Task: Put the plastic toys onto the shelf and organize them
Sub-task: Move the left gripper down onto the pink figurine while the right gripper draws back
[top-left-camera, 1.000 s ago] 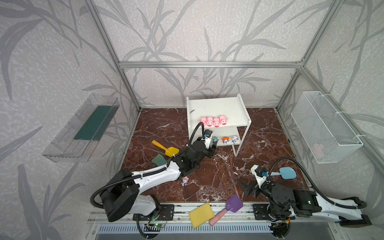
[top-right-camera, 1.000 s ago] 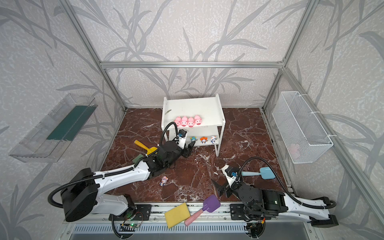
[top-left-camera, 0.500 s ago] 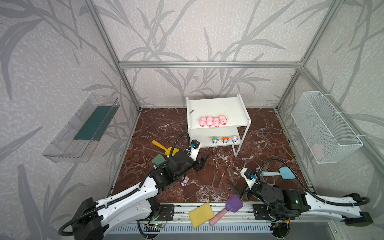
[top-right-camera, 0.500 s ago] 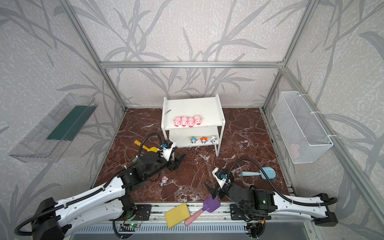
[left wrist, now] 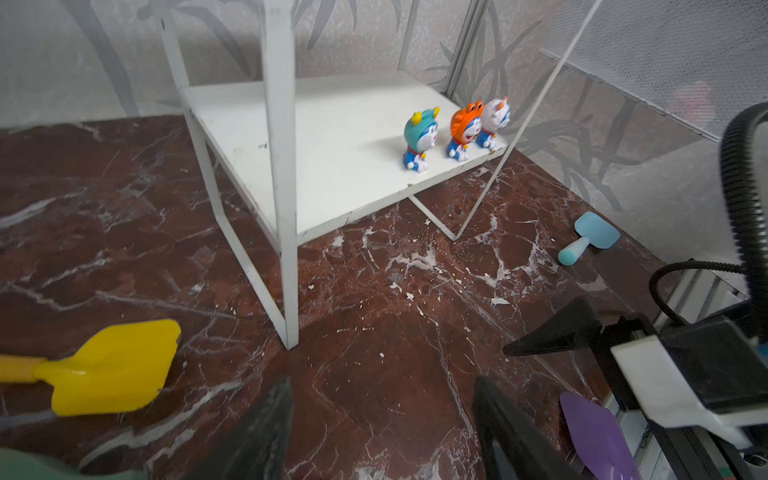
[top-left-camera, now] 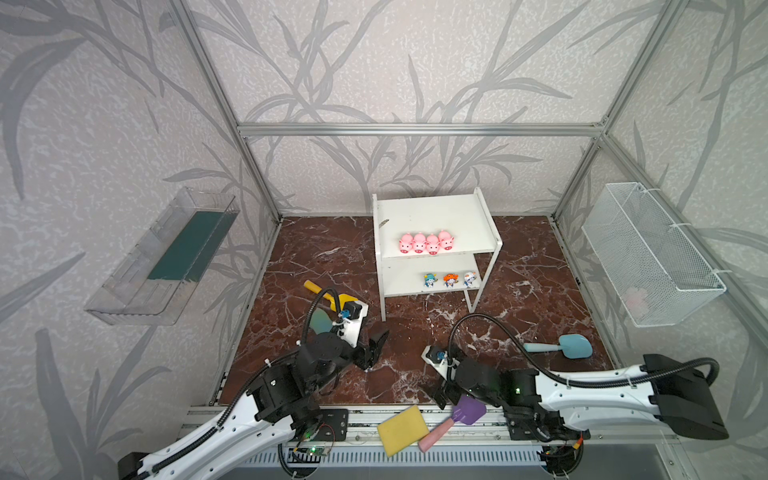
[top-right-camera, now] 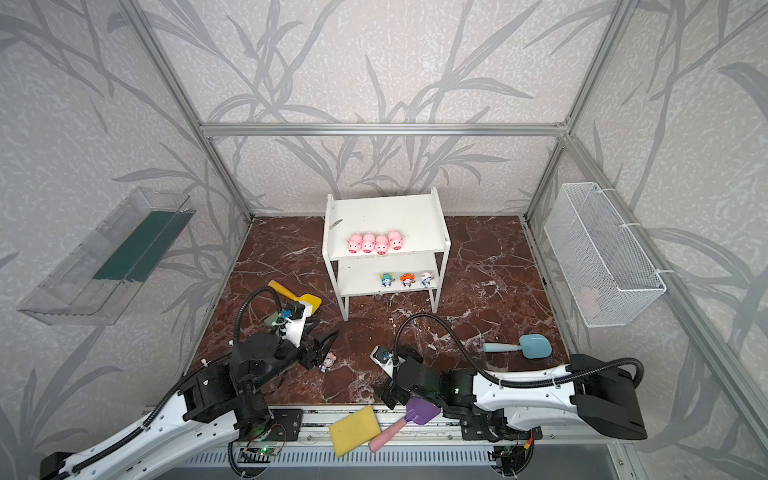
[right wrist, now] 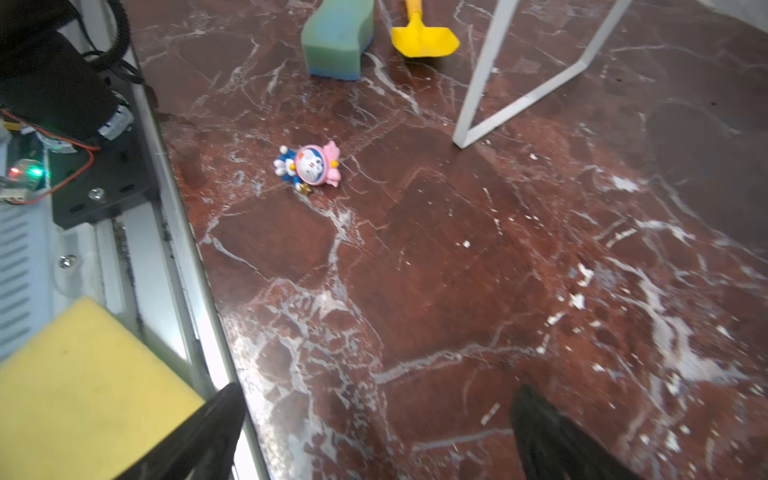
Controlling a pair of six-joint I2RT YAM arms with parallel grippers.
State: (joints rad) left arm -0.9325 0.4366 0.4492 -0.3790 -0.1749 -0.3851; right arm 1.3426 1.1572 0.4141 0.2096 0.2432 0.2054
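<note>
While the pink figurine [right wrist: 309,166] lies toppled, left claw [left wrist: 382,382] gapes nearby

Both top views look steeply down from the front over the whole floor [top-left-camera: 332,257]; each wrist camera sits low, both showing a leg of the shelf [left wrist: 332,137].

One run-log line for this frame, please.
shelf: four pigs top tier, three figurines lower tier | pink figurine: lying on floor | left pincer: open, empty | right pincer: open, empty
</note>
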